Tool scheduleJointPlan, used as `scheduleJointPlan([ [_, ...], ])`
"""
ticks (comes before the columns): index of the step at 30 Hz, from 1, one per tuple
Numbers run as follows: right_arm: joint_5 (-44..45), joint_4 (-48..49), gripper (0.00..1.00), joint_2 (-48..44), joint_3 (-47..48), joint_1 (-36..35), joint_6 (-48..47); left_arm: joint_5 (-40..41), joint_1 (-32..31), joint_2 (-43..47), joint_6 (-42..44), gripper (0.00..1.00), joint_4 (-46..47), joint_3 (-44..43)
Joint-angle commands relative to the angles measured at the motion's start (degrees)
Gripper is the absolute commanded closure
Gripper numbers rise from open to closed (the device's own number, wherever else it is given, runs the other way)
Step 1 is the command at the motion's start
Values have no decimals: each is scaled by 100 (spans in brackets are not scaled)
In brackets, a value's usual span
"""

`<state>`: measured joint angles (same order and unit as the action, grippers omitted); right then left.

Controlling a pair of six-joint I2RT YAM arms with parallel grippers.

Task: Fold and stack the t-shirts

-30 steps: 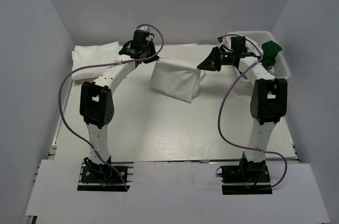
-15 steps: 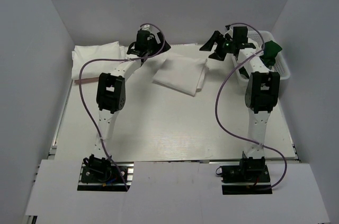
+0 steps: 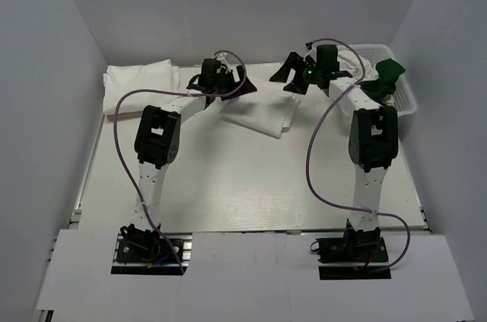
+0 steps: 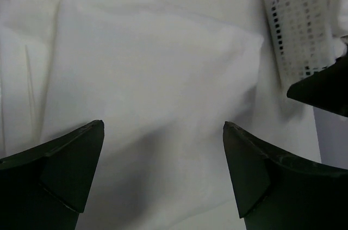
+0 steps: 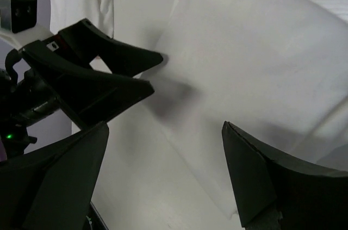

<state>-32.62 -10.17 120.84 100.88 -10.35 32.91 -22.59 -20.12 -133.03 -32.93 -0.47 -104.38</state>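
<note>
A folded white t-shirt [image 3: 262, 113] lies flat on the table at the back centre, free of both grippers. My left gripper [image 3: 242, 82] hovers open over its left back edge; in the left wrist view the cloth [image 4: 152, 78] fills the space under the spread jaws [image 4: 163, 170]. My right gripper [image 3: 289, 78] stands open over the shirt's right back corner, nothing between its fingers [image 5: 163, 175], and the shirt [image 5: 261, 61] lies below it. More white t-shirts [image 3: 141, 78] are piled at the back left. A dark green t-shirt [image 3: 388, 74] hangs over the basket.
A white plastic lattice basket [image 3: 401, 97] stands at the back right; its wall [image 4: 296, 23] shows in the left wrist view. The two grippers are close together, the left one [image 5: 103, 78] showing in the right wrist view. White walls enclose the table.
Both grippers opened and let go of the white t-shirt they held up a second ago; it dropped flat onto the table. Both have drawn toward each other over its back edge.
</note>
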Motion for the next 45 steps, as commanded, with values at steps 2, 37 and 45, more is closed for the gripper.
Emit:
scheduleJointPlan([
  [2,-25,797,10,448,-392,86,453,-316,-18,199,23,0,-173,514],
  [37,37,-66,10,-2108,-2688,-732,-1208,211,-247,3857,770,0,-727,3918],
  [45,-298,454,10,-685,-1871,-548,-593,-376,-176,1783,586,0,-146,2248],
])
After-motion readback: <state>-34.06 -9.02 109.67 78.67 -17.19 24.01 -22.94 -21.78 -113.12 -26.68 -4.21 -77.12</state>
